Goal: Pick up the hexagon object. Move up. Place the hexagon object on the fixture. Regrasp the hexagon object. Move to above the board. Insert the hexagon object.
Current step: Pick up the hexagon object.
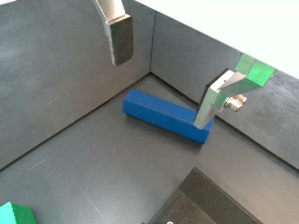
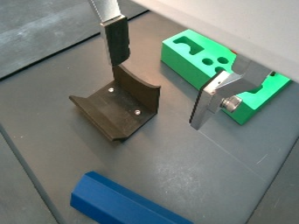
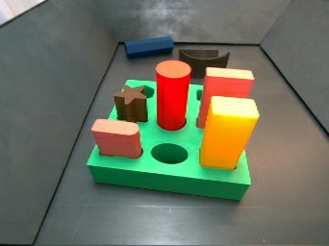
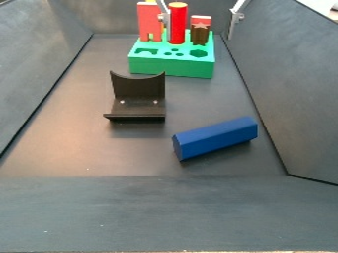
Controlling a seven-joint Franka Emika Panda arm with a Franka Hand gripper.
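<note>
We judge the first step, picking up, is not yet begun: the hexagon object (image 4: pixel 216 137) lies flat on the floor at lower right in a side view, and the end effector (image 1: pixel 165 73) hangs above it, wide open and empty, needing to descend and close. Only the side views show the board (image 3: pixel 141 167) full of pegs beyond the fixture (image 4: pixel 136 96); the wrist views and one side view show the fingers (image 2: pixel 115 43).

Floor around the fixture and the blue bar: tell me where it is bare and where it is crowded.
Bare: the dark floor in front of the hexagon object, and the strip between the fixture and the left wall. Crowded: the board with its upright pegs. The gripper hangs open over the floor, holding nothing.
</note>
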